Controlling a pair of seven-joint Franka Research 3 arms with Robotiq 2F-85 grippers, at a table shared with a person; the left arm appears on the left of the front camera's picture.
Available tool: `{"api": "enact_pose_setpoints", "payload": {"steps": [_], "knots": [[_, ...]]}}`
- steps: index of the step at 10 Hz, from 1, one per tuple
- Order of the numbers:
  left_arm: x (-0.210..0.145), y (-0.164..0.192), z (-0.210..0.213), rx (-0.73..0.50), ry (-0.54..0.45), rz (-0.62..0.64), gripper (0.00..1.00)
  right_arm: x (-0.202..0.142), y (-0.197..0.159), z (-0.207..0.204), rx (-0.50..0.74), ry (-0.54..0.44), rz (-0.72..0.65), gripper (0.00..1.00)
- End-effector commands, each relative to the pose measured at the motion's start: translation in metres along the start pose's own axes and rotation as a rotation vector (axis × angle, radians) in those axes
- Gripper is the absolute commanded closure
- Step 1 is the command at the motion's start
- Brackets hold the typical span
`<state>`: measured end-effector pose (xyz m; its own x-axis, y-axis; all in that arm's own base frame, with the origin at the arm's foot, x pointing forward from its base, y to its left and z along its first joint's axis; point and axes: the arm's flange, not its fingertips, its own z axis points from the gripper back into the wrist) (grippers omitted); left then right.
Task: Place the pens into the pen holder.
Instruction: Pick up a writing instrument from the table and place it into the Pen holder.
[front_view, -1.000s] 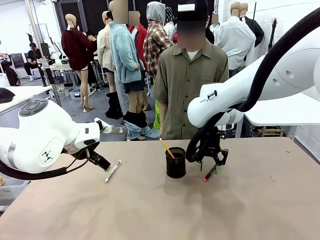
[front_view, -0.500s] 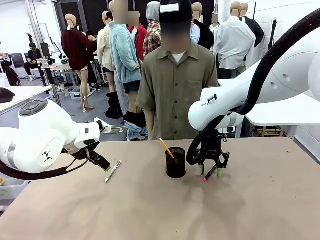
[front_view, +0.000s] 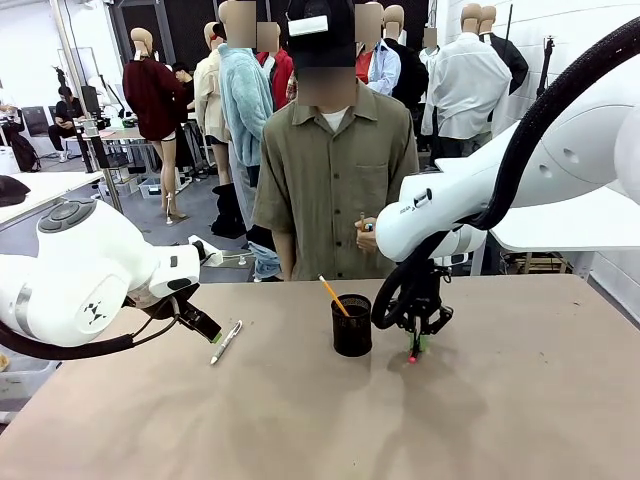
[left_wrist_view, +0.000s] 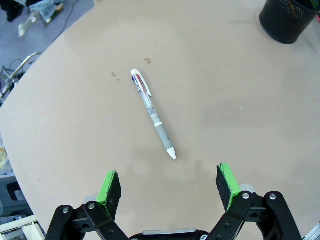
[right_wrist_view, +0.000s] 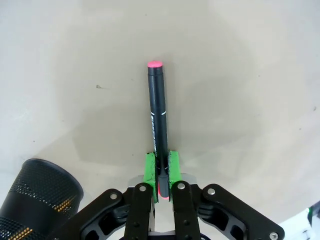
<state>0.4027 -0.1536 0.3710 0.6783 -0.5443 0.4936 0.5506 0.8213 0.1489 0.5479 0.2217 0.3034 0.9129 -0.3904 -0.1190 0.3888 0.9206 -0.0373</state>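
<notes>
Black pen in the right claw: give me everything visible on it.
The black pen is slim and plastic-looking, pink at both ends, with thin white print along its side. The right claw is shut on it near one end, between the green pads, holding it about level, flat at the table top beside the pen holder. Tip contact with the table: cannot tell.

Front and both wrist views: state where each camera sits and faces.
Front view: fixed between the arms, facing across the brown table at a person in an olive shirt; both arms show.
Left wrist view: on the left wrist, looking down at a white-and-grey pen beyond the open left gripper.
Right wrist view: on the right wrist, looking down at a black pink-tipped pen clamped in the right gripper.
Shared: both wrist views catch the black mesh pen holder.
</notes>
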Motion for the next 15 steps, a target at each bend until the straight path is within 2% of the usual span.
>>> {"api": "enact_pose_setpoints", "payload": {"steps": [1, 4, 6, 8, 12, 13, 15], "knots": [[-0.001, 0.002, 0.001, -0.001, -0.001, 0.006, 0.00, 0.006, -0.012, -0.007, -0.058, -0.015, -0.001, 1.00], [-0.001, 0.002, 0.001, -0.001, -0.001, 0.006, 0.00, 0.018, -0.054, 0.003, -0.065, -0.129, 0.225, 1.00], [-0.001, 0.002, 0.001, -0.001, -0.001, 0.006, 0.00, 0.020, -0.081, 0.011, -0.011, -0.218, 0.401, 1.00], [-0.001, 0.002, 0.001, -0.001, -0.001, 0.006, 0.00, 0.021, -0.100, 0.018, 0.088, -0.302, 0.686, 1.00], [-0.001, 0.002, 0.001, -0.001, -0.001, 0.006, 0.00, 0.027, -0.115, 0.025, 0.227, -0.345, 1.073, 1.00], [-0.001, 0.002, 0.001, -0.001, -0.001, 0.006, 0.00, 0.026, -0.113, 0.027, 0.263, -0.361, 1.216, 1.00], [-0.001, 0.002, 0.001, -0.001, -0.001, 0.006, 0.00, 0.028, -0.112, 0.029, 0.322, -0.374, 1.361, 1.00]]}}
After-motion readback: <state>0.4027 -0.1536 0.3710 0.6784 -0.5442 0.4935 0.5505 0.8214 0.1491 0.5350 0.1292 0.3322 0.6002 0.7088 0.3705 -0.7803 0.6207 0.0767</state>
